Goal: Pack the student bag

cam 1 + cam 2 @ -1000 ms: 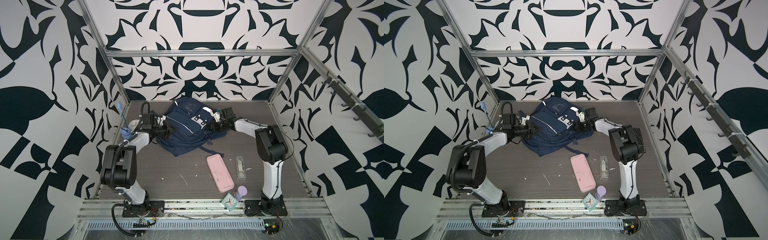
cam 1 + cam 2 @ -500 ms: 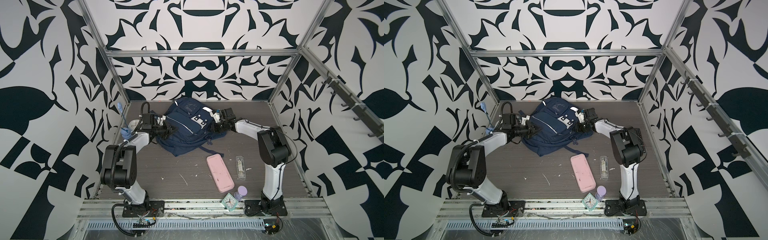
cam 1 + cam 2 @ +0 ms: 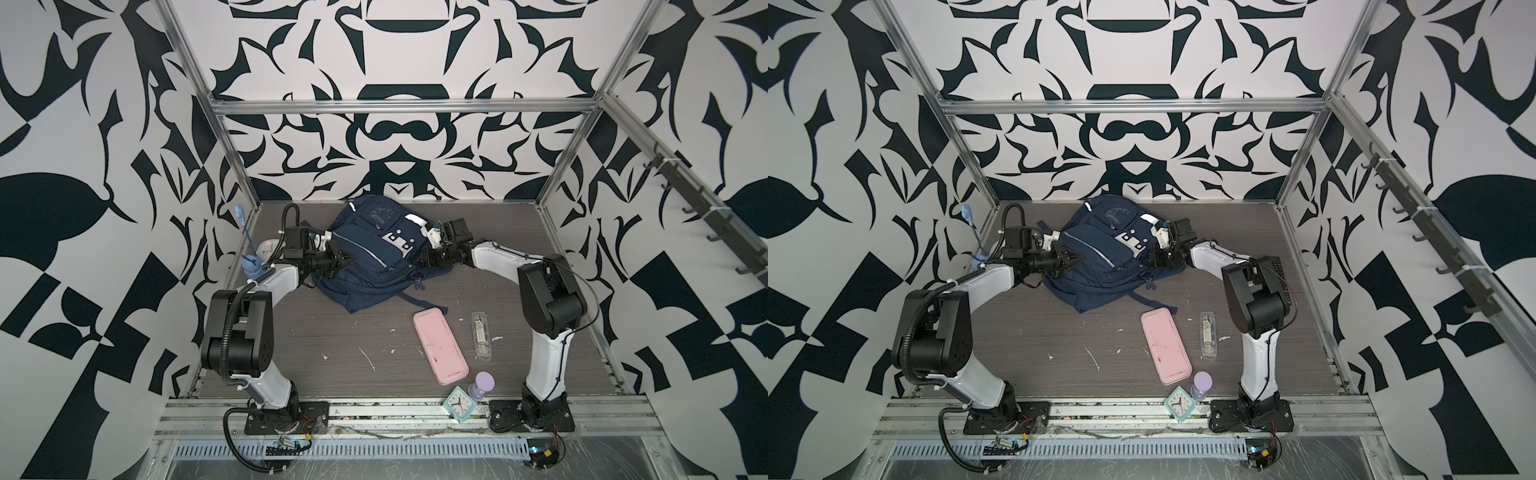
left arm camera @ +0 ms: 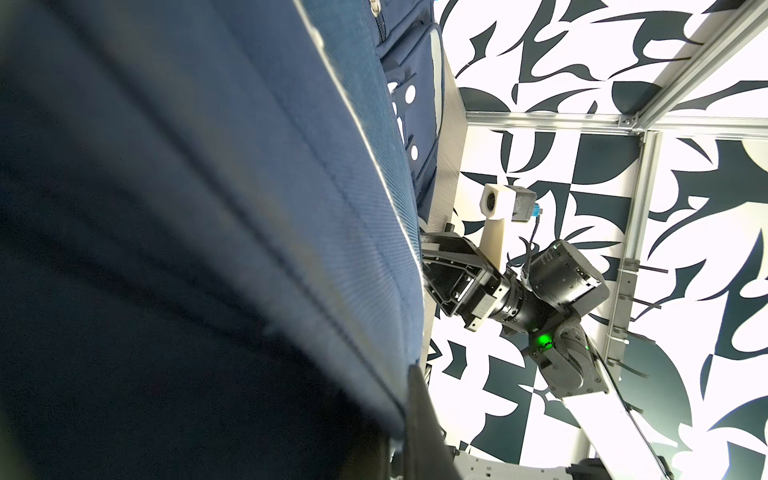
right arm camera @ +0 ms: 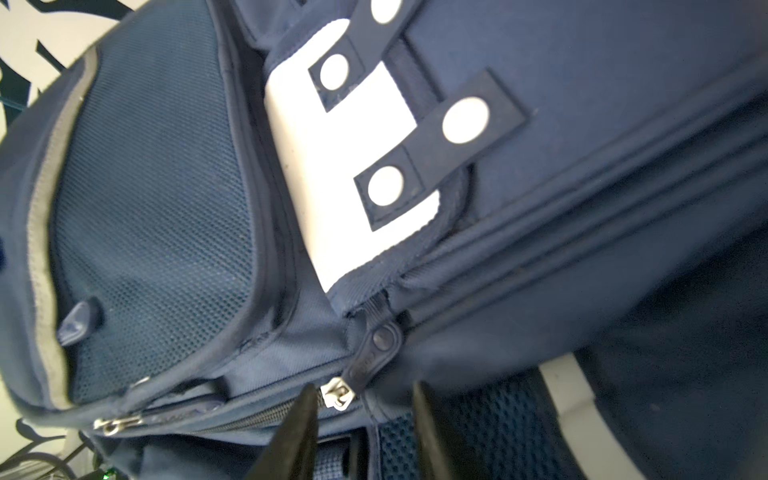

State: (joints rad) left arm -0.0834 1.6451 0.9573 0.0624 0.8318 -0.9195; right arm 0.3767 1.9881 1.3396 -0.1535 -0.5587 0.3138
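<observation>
The student bag [image 3: 374, 257] [image 3: 1104, 257] is a navy backpack lying at the back middle of the table, seen in both top views. My left gripper [image 3: 347, 261] [image 3: 1076, 259] is at its left side. In the left wrist view it [image 4: 401, 432] is shut on a fold of the bag's fabric [image 4: 249, 249]. My right gripper [image 3: 420, 261] [image 3: 1153, 261] is at the bag's right side. In the right wrist view it [image 5: 365, 419] stands open. The silver zipper slider [image 5: 337, 392] sits between its fingers [image 5: 299, 432], with the navy pull tab [image 5: 374, 345] just past them.
In front of the bag lie a pink pencil case [image 3: 440, 351], a clear slim case [image 3: 481, 336], a purple-capped bottle [image 3: 482, 384] and a mint alarm clock [image 3: 459, 403]. A light blue object [image 3: 250, 266] stands by the left wall. A dark keypad device [image 3: 1278, 270] lies behind the right arm.
My right gripper's jaws closed and then came apart beside the bag's zipper. The right arm's elbow shifted a little to the right. The left arm and the bag have stayed put.
</observation>
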